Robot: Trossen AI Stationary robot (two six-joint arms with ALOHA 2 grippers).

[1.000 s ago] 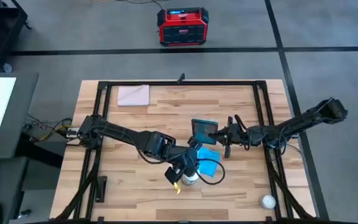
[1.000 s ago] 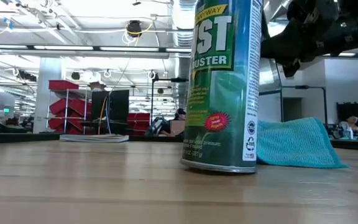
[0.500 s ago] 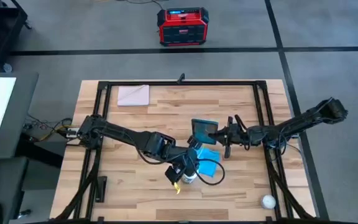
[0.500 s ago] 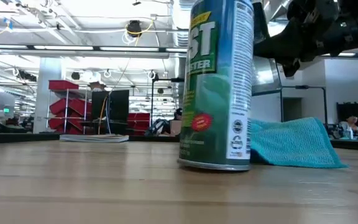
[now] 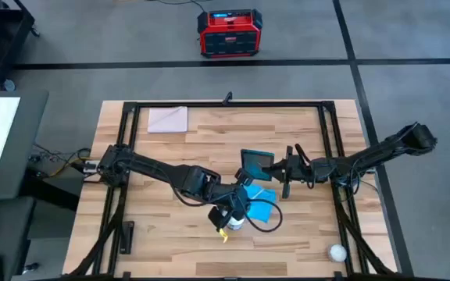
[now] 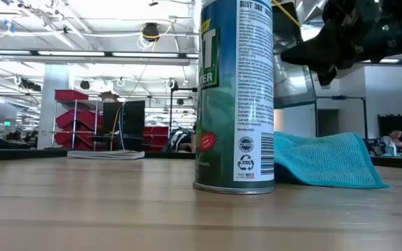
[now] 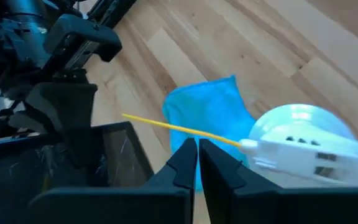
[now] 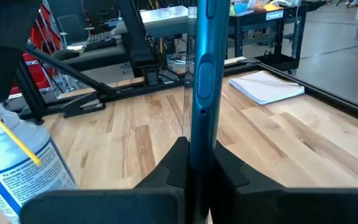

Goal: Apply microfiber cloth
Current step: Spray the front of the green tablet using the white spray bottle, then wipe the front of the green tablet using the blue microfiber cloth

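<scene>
Green-labelled aerosol duster can (image 6: 234, 97) stands on wooden table (image 5: 170, 234), touching crumpled sky-blue microfiber cloth (image 6: 326, 162). Left claw (image 5: 239, 204), fingers together, hovers above can. Right claw (image 5: 266, 166) grips upright dark teal tablet-like slab (image 5: 254, 164).

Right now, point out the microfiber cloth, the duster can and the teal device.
microfiber cloth (image 6: 326, 162): low view, middle of its rumpled top.
duster can (image 6: 234, 97): low view, label side.
teal device (image 5: 255, 165): high view, its face.

You'll find the spray can (image 6: 234, 94) has turned and slid slightly left across the tabletop (image 6: 117, 209), its printed back label now facing the low camera.
</scene>
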